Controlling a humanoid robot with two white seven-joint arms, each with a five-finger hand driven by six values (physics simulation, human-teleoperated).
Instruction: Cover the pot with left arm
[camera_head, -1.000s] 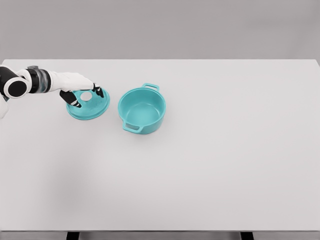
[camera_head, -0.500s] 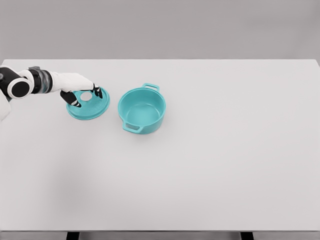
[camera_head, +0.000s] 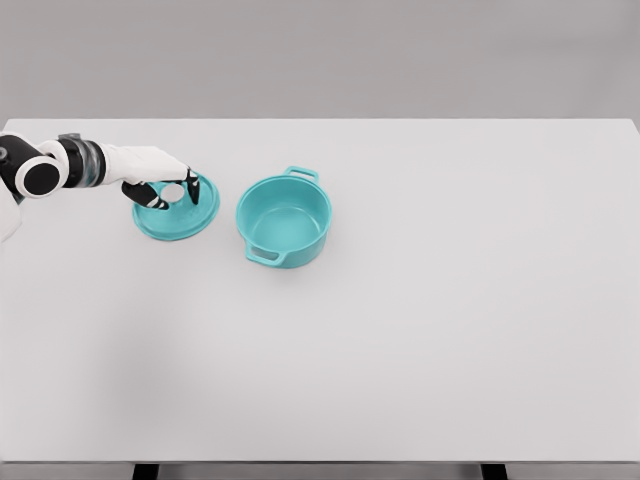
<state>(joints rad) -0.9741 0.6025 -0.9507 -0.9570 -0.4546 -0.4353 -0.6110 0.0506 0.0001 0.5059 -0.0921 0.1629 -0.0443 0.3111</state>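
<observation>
My left hand (camera_head: 160, 180) over the teal lid (camera_head: 177, 210), fingers (camera_head: 190, 186) closed around its white knob (camera_head: 173, 192), open pot (camera_head: 285, 221) just beside, both on the counter (camera_head: 420, 320).

A wide white table (camera_head: 420, 330) is seen filling most of the frame, from the lower edge up to a straight far edge in the upper quarter. Its surface is rendered plain and matte, with a faint soft shadow toward the lower left. Behind it, across the top of the frame, a flat grey wall (camera_head: 400, 55) is shown. Along the bottom edge, two dark table legs (camera_head: 146, 471) are partly seen, one at the lower left and one at the lower right, below the table's near edge.
</observation>
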